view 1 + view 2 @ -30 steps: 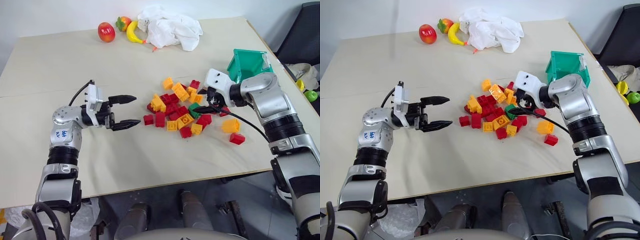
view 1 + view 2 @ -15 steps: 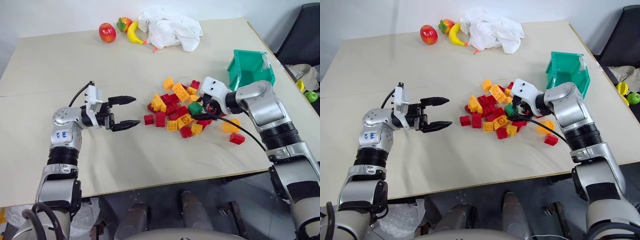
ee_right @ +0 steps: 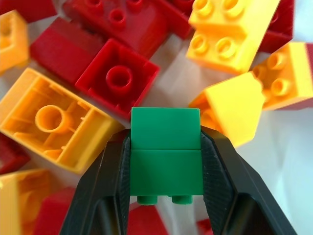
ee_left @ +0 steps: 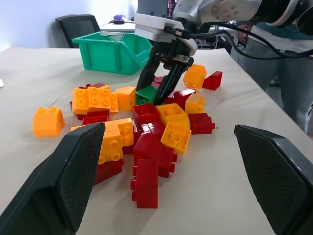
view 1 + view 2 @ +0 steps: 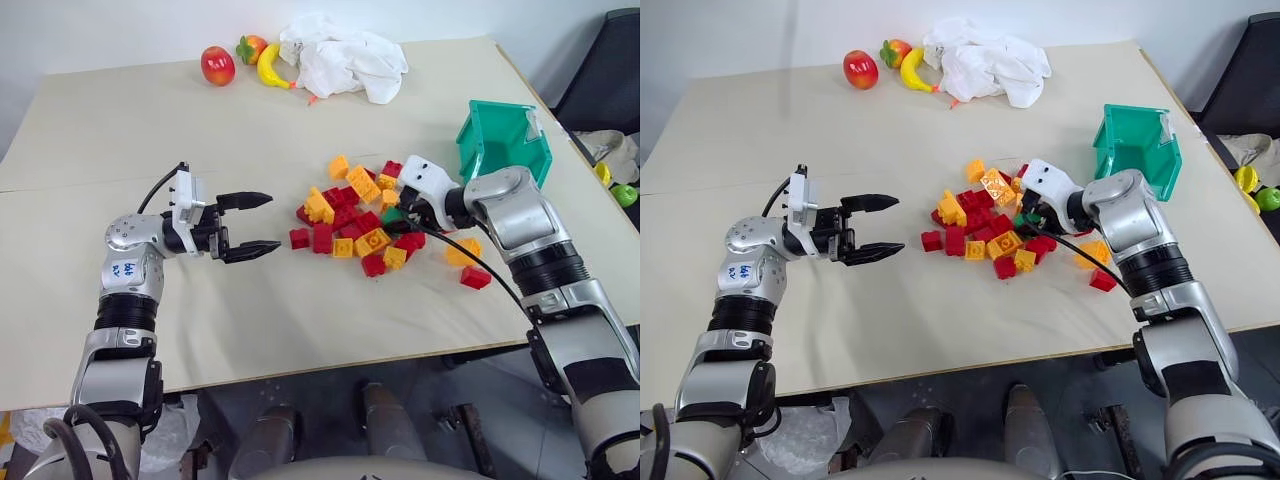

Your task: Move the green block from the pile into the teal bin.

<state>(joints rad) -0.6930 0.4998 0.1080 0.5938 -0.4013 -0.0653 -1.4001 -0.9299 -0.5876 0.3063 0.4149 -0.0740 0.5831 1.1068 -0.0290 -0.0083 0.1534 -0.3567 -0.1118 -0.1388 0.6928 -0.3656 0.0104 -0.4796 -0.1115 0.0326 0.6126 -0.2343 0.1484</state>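
The right end effector [image 4: 164, 78] reaches down into the pile [image 5: 365, 215] at the pile's 3 o'clock edge, and its two black fingers are clamped on the green block [image 3: 165, 149]. The right wrist view makes the grip plain: a finger [image 3: 110, 181] presses each side face of the block, whose studs point to the bottom of the picture, with red and orange-yellow bricks just beneath it. From the head views the block is only a sliver of green under the white wrist housing, so the contact cannot be judged there. The left wrist view, looking across the table [image 5: 250, 320], shows the fingers pinching the block from above while it sits low among the bricks; whether it has left the table cannot be told.

The teal bin [image 5: 500, 140] stands at about 1 o'clock from the pile, near the table's right edge, apart from the bricks.

The left end effector [image 5: 255, 222] hovers at the pile's 9 o'clock side, level, its fingers spread apart and holding nothing.
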